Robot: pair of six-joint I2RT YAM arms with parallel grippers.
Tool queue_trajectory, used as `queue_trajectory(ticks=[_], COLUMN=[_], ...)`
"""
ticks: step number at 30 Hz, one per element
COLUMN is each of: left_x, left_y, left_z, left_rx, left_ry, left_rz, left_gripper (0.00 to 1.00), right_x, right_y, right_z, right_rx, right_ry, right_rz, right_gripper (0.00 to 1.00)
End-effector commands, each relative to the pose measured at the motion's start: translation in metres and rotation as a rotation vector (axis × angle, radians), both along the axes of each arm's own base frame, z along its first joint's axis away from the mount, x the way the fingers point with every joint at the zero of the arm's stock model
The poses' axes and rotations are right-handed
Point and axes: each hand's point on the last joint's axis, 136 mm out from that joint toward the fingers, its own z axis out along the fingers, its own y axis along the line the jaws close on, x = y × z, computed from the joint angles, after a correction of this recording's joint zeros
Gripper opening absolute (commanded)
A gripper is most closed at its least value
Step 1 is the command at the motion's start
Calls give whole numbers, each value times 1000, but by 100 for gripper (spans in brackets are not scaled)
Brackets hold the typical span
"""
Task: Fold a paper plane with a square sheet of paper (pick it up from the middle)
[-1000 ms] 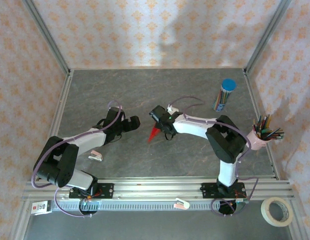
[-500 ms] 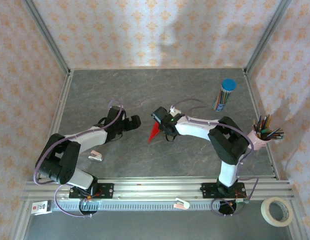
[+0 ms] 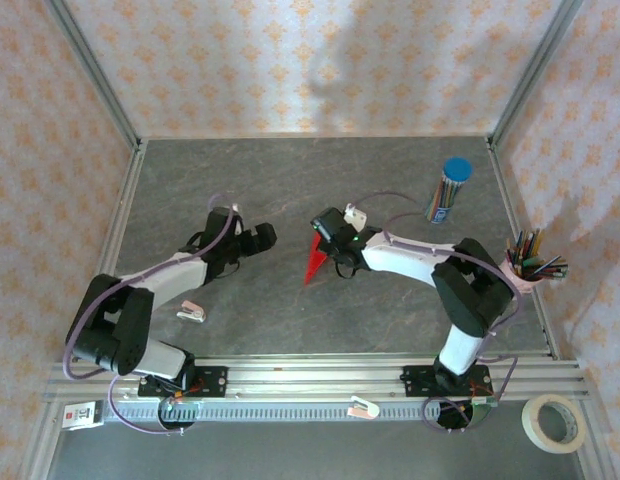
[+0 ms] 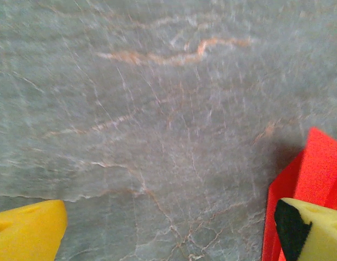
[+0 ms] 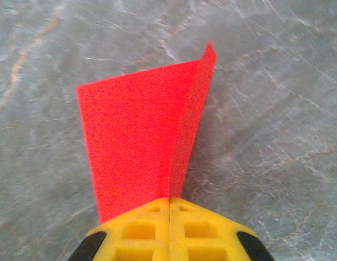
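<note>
The bright red paper plane, a folded pointed dart, stands on edge in the middle of the grey marbled table. My right gripper is shut on it. In the right wrist view its yellow fingers meet along the crease, and the paper plane fans out ahead of the right gripper. My left gripper stands open just left of the plane, with nothing between its fingers. In the left wrist view the left gripper hovers over bare table, and the paper plane shows behind the right-hand finger.
A blue-capped tube of coloured pencils lies at the back right. A pink cup of pencils stands by the right wall. A small white and pink object lies near the left arm. A tape roll sits outside the frame at the front right.
My right gripper has shut on the red paper plane and risen a little. My left gripper has drawn slightly back, still open.
</note>
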Motion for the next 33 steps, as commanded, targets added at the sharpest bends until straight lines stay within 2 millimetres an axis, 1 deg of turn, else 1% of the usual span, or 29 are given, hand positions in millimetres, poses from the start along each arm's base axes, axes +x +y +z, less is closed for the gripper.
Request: queue_trajectory(ticks=[1, 4, 7, 11, 14, 17, 19, 24, 27, 33], left_x=[3, 3, 3, 4, 6, 5, 4, -4, -11, -23], left_y=[9, 20, 27, 29, 28, 26, 23, 13, 6, -17], left_z=[27, 38, 45, 46, 44, 39, 36, 23, 12, -2], left_rx=[-98, -161, -223, -267, -271, -279, -293, -336, -344, -326], left_ry=[-79, -112, -130, -129, -121, -105, -100, -62, -24, 26], left_rz=[28, 54, 67, 66, 66, 61, 48, 10, -10, -62], left_gripper=[99, 99, 99, 99, 99, 99, 97, 94, 93, 89], right_x=[12, 13, 8, 0, -4, -4, -4, -5, -7, -8], right_y=[18, 45, 70, 93, 100, 100, 97, 79, 67, 50], right_z=[43, 68, 83, 88, 76, 59, 43, 9, -5, -19], right_rx=[69, 161, 251, 365, 423, 469, 477, 449, 427, 381], right_ry=[-125, -186, -220, -245, -227, -193, -158, -99, -79, -63], right_rz=[100, 237, 362, 466, 497, 495, 488, 448, 418, 376], right_gripper=[0, 0, 0, 0, 0, 0, 0, 0, 0, 0])
